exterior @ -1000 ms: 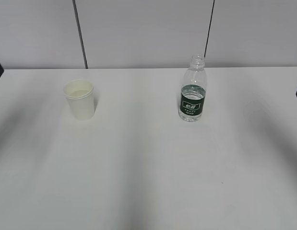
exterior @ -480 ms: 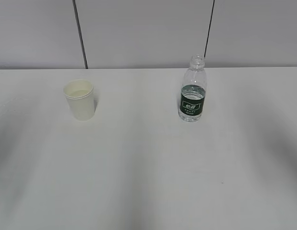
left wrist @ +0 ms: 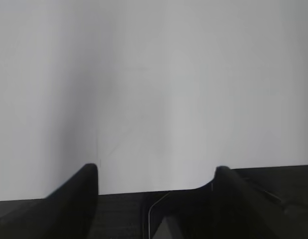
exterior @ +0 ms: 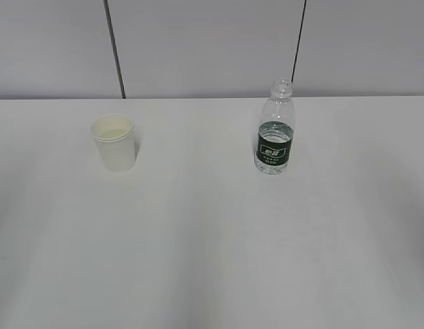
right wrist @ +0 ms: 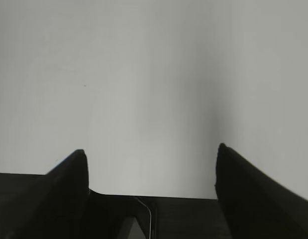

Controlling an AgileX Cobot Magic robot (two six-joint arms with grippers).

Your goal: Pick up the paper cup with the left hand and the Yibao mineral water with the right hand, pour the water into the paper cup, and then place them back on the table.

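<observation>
The white paper cup stands upright on the white table, left of centre, with some liquid inside. The Yibao mineral water bottle, capless with a green label, stands upright right of centre. Neither arm shows in the exterior view. In the left wrist view my left gripper is open and empty over bare tabletop. In the right wrist view my right gripper is open and empty over bare tabletop. Neither wrist view shows the cup or the bottle.
A grey panelled wall with two dark vertical seams runs behind the table's far edge. Faint shadows lie at the left and right sides of the table.
One second ago dark arm parts showed at the left and right edges of the exterior view; they have gone out of sight. Cup and bottle have not moved.
</observation>
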